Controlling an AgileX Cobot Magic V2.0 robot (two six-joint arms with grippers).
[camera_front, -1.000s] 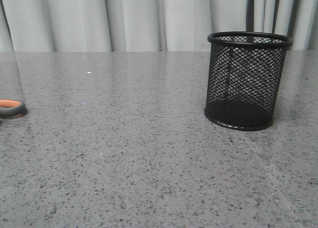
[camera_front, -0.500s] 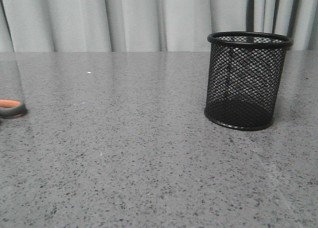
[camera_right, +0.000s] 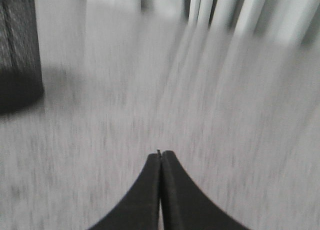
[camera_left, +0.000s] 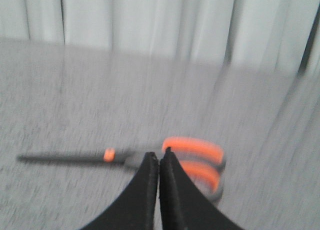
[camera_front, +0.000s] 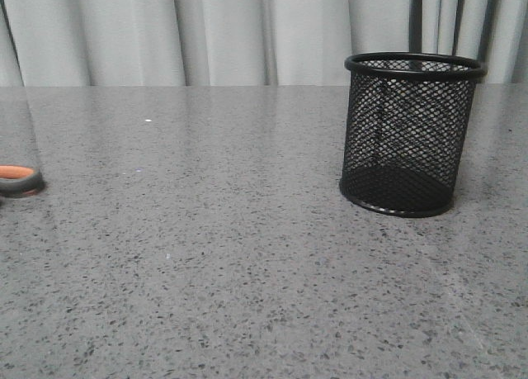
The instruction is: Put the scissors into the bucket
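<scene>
The black wire-mesh bucket stands upright at the right of the grey table and looks empty. Only one orange-lined handle loop of the scissors shows at the front view's left edge. In the left wrist view the scissors lie flat on the table, dark blades pointing away from the orange loops. My left gripper is shut and empty, its tips just in front of the scissors' pivot and above them. My right gripper is shut and empty over bare table. The bucket shows at that view's edge.
The grey speckled table stretches between the scissors and the bucket. Pale curtains hang behind the table's far edge. Neither arm shows in the front view.
The scissors' handle loop has not moved from its place at the left edge in the front view. The bucket has not moved.
</scene>
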